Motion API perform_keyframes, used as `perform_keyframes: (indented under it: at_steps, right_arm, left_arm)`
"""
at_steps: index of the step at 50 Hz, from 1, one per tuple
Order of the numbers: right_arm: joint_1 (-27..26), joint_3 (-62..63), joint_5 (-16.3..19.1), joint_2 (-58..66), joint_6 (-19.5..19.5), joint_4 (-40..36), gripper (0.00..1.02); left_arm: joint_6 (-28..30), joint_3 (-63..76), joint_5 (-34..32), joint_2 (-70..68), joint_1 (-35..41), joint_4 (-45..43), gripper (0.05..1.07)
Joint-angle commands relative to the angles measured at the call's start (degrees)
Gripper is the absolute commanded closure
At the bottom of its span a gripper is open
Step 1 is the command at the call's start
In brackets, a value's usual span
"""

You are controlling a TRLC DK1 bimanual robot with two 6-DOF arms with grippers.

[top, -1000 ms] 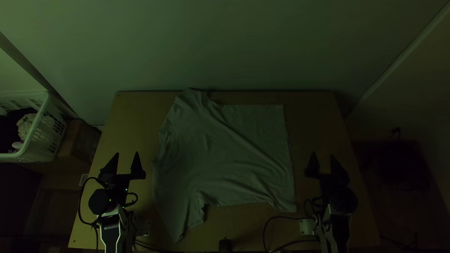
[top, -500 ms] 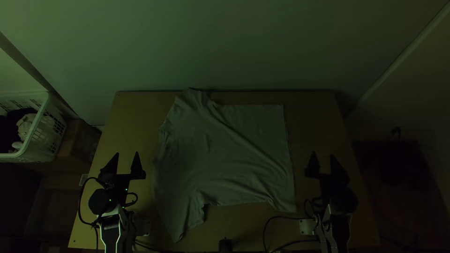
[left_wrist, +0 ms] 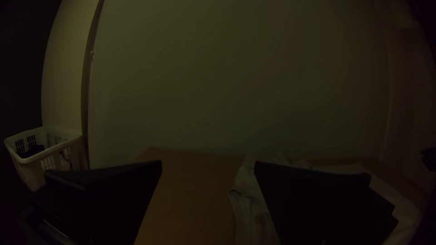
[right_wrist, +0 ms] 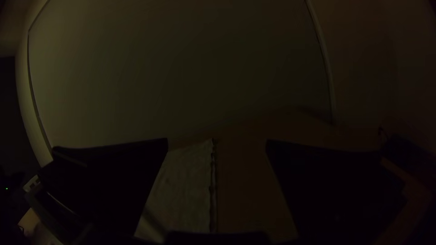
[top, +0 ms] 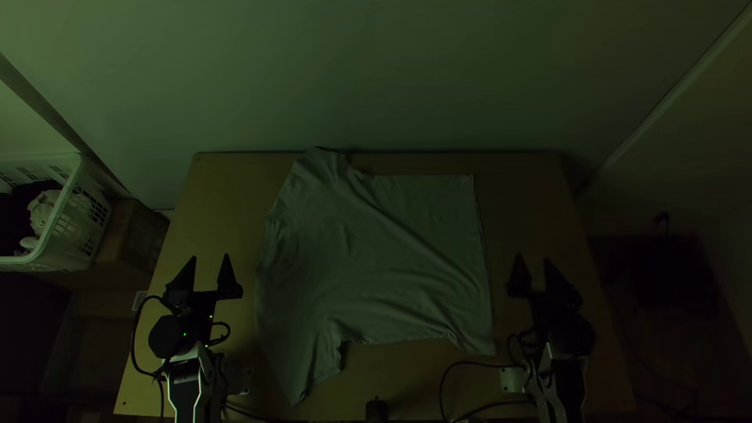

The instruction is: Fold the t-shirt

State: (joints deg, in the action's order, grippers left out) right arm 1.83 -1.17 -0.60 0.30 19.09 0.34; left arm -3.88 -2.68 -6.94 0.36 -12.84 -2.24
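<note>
T-shirt (top: pixel 376 266) lies spread, unfolded, on the bench (top: pixel 521 196). Left gripper (top: pixel 210 256) stands wide near the collar (top: pixel 274 239); right gripper (top: pixel 533 258), also wide, has apparently edged toward the hem (top: pixel 482 266). T-shirt is unmoved; the first fold remains to be made.

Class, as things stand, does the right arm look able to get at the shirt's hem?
Probably yes: the right arm stands beside the hem, its jaws open and empty, with only table seen between.
</note>
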Motion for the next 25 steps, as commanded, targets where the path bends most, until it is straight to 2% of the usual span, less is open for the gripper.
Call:
perform_keyframes:
  at_steps: [1, 7, 18, 25]
  right_arm:
    - [0.46, 0.64, -0.28, -0.47, 1.21, -1.57, 0.03]
    - [-0.24, 0.73, -0.37, -0.56, 0.68, -0.34, 0.03]
    - [0.20, -0.76, -0.28, -0.47, -5.82, 4.76, 0.03]
    - [0.55, -3.14, -0.28, 0.41, -12.32, 5.55, 0.03]
  left_arm:
    - [-0.60, 2.59, 1.75, -0.36, 0.36, 1.63, 0.10]
    - [-1.22, 2.50, 1.75, -0.45, 0.27, 1.45, 0.10]
    - [-0.95, 0.04, 1.67, -0.27, 0.45, 0.57, 0.10]
    - [-0.78, -2.60, 1.23, -0.01, 0.89, 0.13, 0.10]
